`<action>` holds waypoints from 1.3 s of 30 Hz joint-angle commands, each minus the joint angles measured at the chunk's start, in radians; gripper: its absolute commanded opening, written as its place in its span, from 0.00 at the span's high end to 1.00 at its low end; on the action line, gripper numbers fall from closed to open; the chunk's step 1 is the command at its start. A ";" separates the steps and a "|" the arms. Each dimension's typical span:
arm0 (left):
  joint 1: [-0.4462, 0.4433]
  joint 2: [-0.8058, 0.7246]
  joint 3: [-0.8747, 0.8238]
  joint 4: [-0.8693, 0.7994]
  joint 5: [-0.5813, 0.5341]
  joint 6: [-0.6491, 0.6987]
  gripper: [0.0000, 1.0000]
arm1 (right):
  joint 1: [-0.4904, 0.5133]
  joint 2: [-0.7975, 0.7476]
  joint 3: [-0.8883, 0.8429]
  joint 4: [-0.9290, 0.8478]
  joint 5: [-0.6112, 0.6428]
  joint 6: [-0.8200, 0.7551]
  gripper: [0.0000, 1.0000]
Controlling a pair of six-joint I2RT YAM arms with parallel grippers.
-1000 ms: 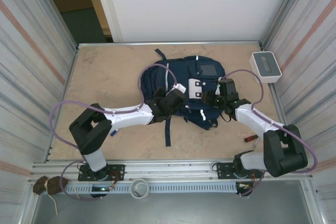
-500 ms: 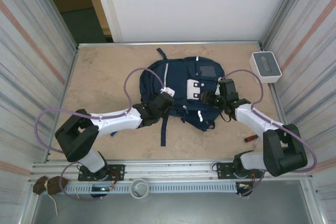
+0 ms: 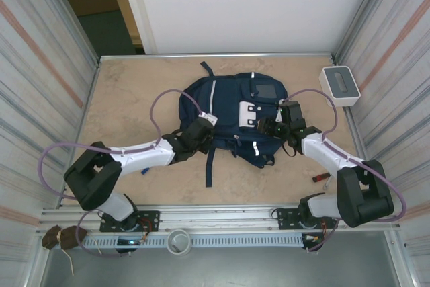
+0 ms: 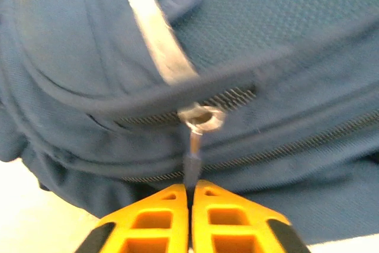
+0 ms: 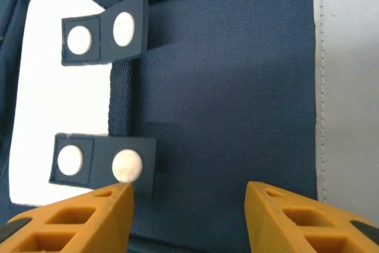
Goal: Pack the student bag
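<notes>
Your bag [image 3: 228, 99] lay flat near the middle of the table [image 3: 134, 92], a little toward 12 o'clock. Its top handle pointed to about 11 o'clock, and a loose strap [image 3: 209, 166] trailed off its near edge toward 6 o'clock.

Your left pincer [image 3: 208, 122] reached the bag at its 8 o'clock side. In the left wrist view the left pincer [image 4: 190, 194] was closed tight, with the two orange tips pressed together. You had the dark end of the zipper pull [image 4: 192, 161] pinched between them. From there a thin metal link ran toward 12 o'clock to a ring [image 4: 202, 118] on the zipper. The ring sat just under a fold of blue cloth, where the white stripe [image 4: 151, 34] ended.

Your right pincer [image 3: 264, 126] hung over the bag's 3 o'clock side, just beside the white label [image 3: 247, 112]. In the right wrist view the right pincer [image 5: 186, 191] stood moderately wide, with only flat blue cloth in the gap. One of its fingers [image 5: 100, 211], at 7 o'clock in that view, ended just beside the lower snap tab [image 5: 103, 161] on the label's edge. You could not tell from the pictures whether either tip touched the cloth.

A white-grey box [image 3: 340, 84] sat at the table's 2 o'clock corner, well apart from the bag. A small red thing [image 3: 320, 178] lay at about 4 o'clock, near your right arm.
</notes>
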 commanded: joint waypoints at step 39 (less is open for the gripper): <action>0.134 -0.081 -0.153 0.214 0.324 0.111 0.88 | 0.294 0.307 0.326 0.028 -0.005 0.129 0.87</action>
